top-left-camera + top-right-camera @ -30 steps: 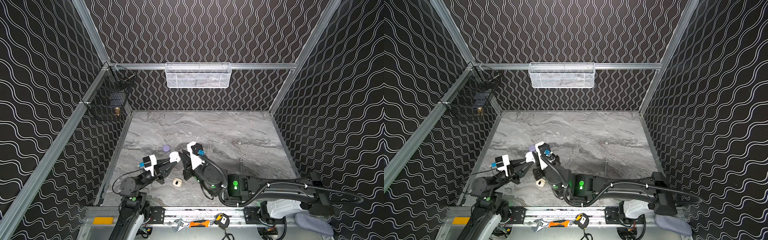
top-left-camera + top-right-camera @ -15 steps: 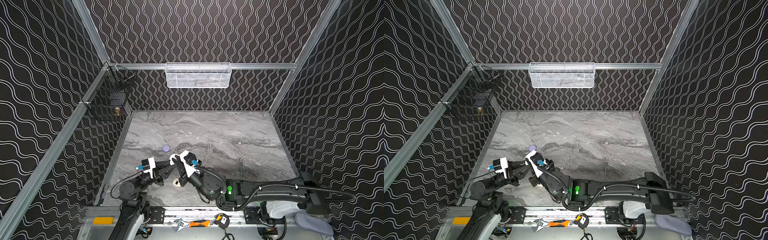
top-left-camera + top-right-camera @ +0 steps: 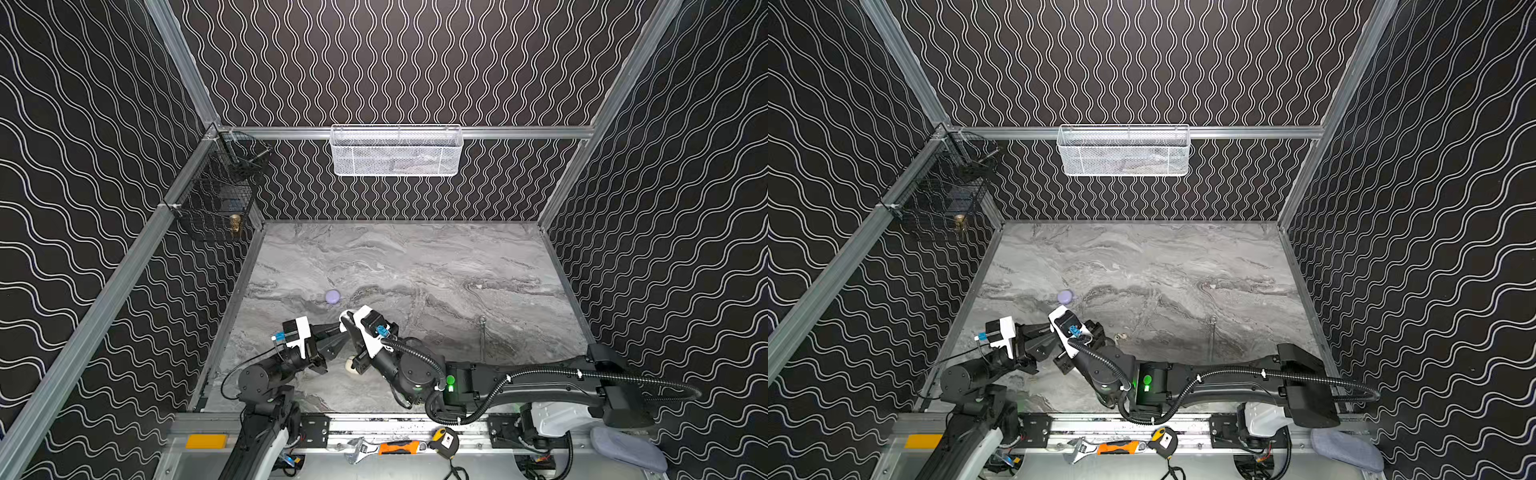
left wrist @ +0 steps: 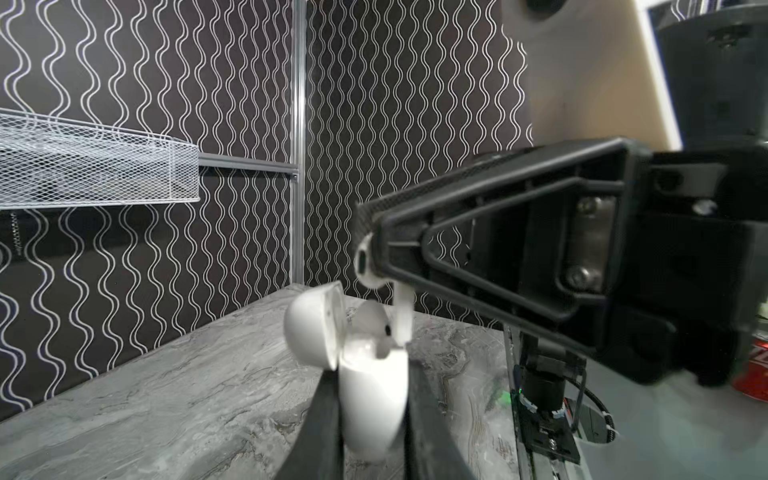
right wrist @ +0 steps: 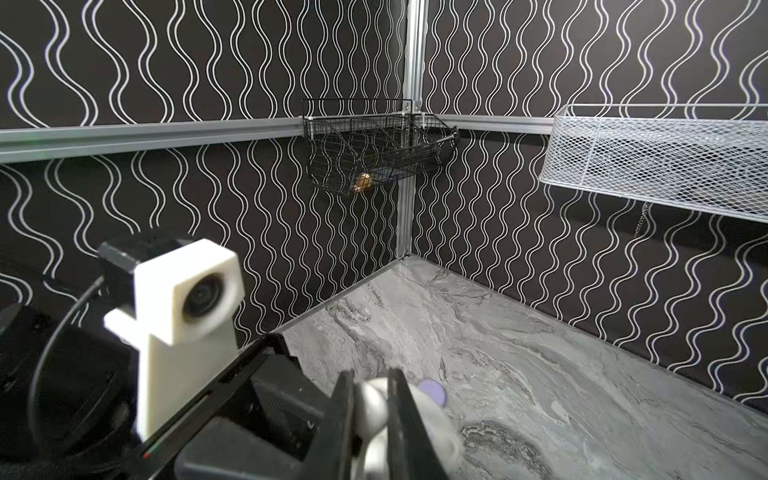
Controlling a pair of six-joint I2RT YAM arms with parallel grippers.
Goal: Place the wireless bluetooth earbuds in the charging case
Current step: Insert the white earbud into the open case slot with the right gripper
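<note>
In the left wrist view my left gripper [image 4: 372, 374] is shut on the body of a white charging case [image 4: 374, 399], which stands upright with its lid [image 4: 311, 324] swung open. My right gripper [image 4: 370, 249] is shut on a white earbud [image 4: 365, 266] just above the case. The earbud's stem [image 4: 403, 316] points down at the case's open top. In the right wrist view the earbud [image 5: 372, 409] sits between the shut fingers [image 5: 345, 415]. In a top view the left gripper [image 3: 337, 332] and right gripper [image 3: 348, 329] meet at the front left of the table.
A lavender case [image 3: 332, 296] lies just beyond the grippers, and a cream case [image 3: 350, 365] lies under the right gripper. A long steel wrench [image 3: 482, 336] lies right of centre. A white mesh basket [image 3: 395, 151] and a black wire basket [image 3: 216, 195] hang on the walls.
The right gripper has swung left with the earbud and now sits over the open case. Both grippers have shifted a little toward the front of the table.
</note>
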